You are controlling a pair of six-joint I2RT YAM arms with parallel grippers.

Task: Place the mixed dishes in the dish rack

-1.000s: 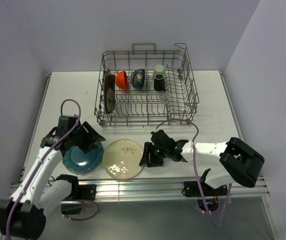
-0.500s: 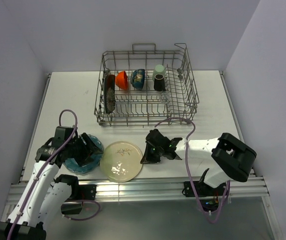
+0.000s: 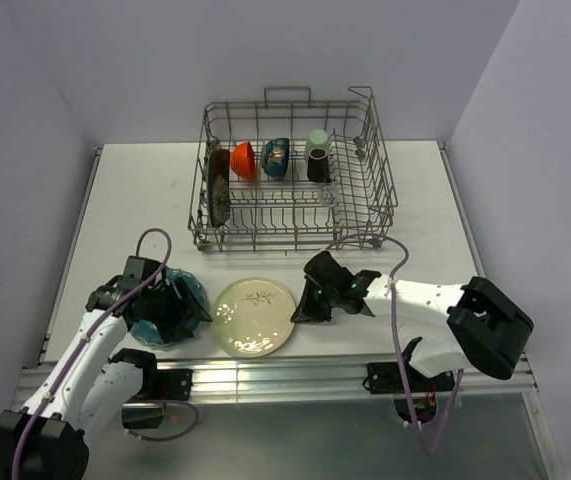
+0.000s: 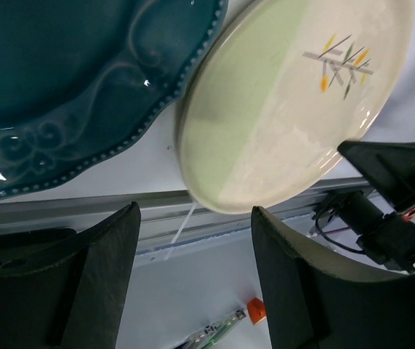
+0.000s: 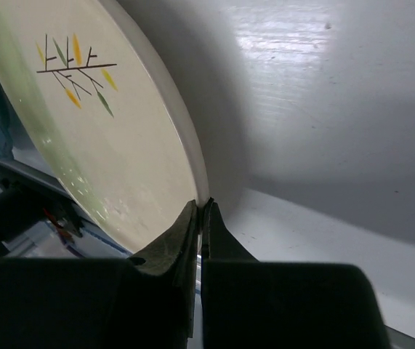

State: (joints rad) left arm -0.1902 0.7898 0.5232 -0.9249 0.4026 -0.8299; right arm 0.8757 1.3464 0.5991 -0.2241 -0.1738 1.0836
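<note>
The cream round plate (image 3: 252, 317) lies near the table's front edge. My right gripper (image 3: 301, 304) is shut on its right rim, and the right wrist view shows the jaws pinching the thin edge of the cream plate (image 5: 91, 123) at the gripper (image 5: 202, 208). Left of it sits the teal scalloped plate (image 3: 187, 290), with my open left gripper (image 3: 179, 312) over its right side, holding nothing (image 4: 194, 218). The dish rack (image 3: 285, 236) at the back holds the black square floral plate (image 3: 219, 187), red-orange bowl (image 3: 243, 160), dark bowl (image 3: 276, 158), pale green cup (image 3: 317, 139), brown mug (image 3: 318, 168) and clear glass (image 3: 330, 195).
The white table (image 3: 135, 200) ends at a metal rail (image 3: 295, 370) just in front of both plates. Purple walls close in on the left, right and back. In the left wrist view the teal plate (image 4: 62, 80) and cream plate (image 4: 294, 109) nearly touch.
My right gripper has shut on the cream plate's right rim. The left gripper has dropped back toward the table's near edge, staying open over the teal plate.
</note>
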